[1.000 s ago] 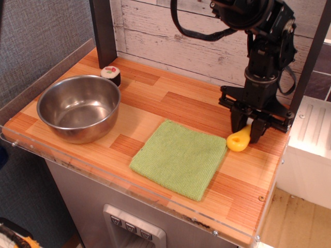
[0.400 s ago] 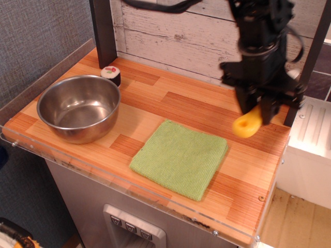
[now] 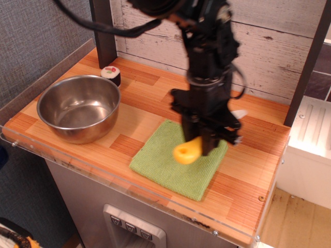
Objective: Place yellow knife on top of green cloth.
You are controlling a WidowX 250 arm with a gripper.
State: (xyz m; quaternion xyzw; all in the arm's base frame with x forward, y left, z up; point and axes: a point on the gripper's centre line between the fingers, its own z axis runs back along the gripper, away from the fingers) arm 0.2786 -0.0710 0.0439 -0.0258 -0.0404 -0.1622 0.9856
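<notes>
Wood-plank tabletop [image 3: 170,101] with clear acrylic edging, whitewashed board wall behind.

Black robot arm comes down from the top of frame, motion-blurred, over the middle of the tabletop.

Round stainless-steel bowl [image 3: 78,107] on the left, looks empty. Not part of the task.

Square light-green microfibre cloth [image 3: 165,163] lies flat near the front edge, right of the bowl. Its upper right part is hidden by the arm.

Black pincer [image 3: 202,140] points down over the cloth and is clamped on the small toy knife with the chunky yellow handle [image 3: 187,151]. Only the yellow handle end shows, poking out lower-left of the jaws. A pale sliver at the right of the wrist may be the blade; too blurred to confirm.

Knife position: in the air, in line with the cloth's centre-right area. Can't tell the height over the fabric from this single view, but it doesn't read as resting on it.

Small sushi-roll toy [image 3: 110,74], dark wrap with white top and red centre, sits behind the bowl near the wall.

Progress, my read: pick is done, carry is about done. Left: lower to the cloth, release, pull clear. Watch that the knife lands fully on the fabric rather than hanging over the right edge.
</notes>
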